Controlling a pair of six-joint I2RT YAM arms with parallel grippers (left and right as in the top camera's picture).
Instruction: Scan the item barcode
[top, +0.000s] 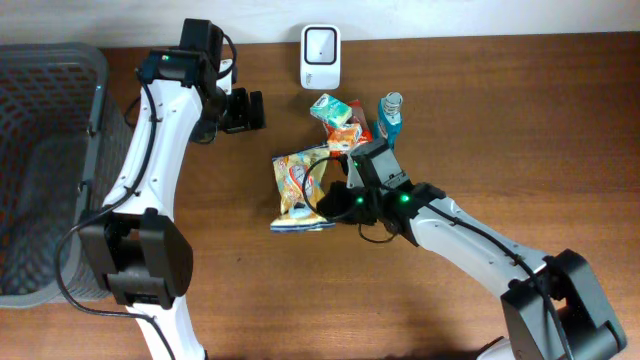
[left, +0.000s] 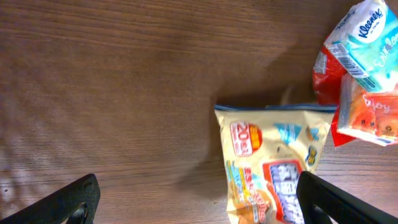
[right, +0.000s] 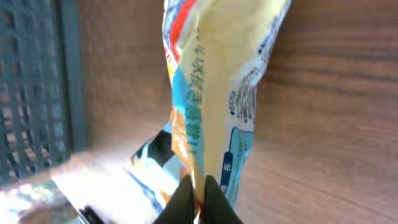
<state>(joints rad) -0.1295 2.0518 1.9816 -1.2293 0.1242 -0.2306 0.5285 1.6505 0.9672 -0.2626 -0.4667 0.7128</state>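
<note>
The snack bag (top: 298, 190), yellow with blue and red print, lies near the middle of the desk (top: 480, 130). The right gripper (top: 328, 200) is clamped on the bag's right-hand edge. In the right wrist view its fingertips (right: 186, 196) pinch the crimped seam, and the bag (right: 217, 93) rises up from them with small print visible on its side. The bag is partly lifted off the wood.

The left gripper (top: 252, 110) hangs over bare wood towards the far left of the desk with its jaws spread wide and holding nothing. In its own view the bag (left: 273, 162) lies between and beyond the two dark fingers (left: 68, 199).

Just beyond the bag, close to the right gripper, is a small heap: a green-and-white tissue pack (top: 330, 108), an orange packet (top: 348, 135) and a red packet (left: 326, 81) under them. A small bottle (top: 390, 112) with a blue label is beside them. The white scanner (top: 320, 57) stands at the far edge of the desk, behind this heap. A grey mesh basket (top: 60, 60) fills the desk's left edge, well apart from the bag.
</note>
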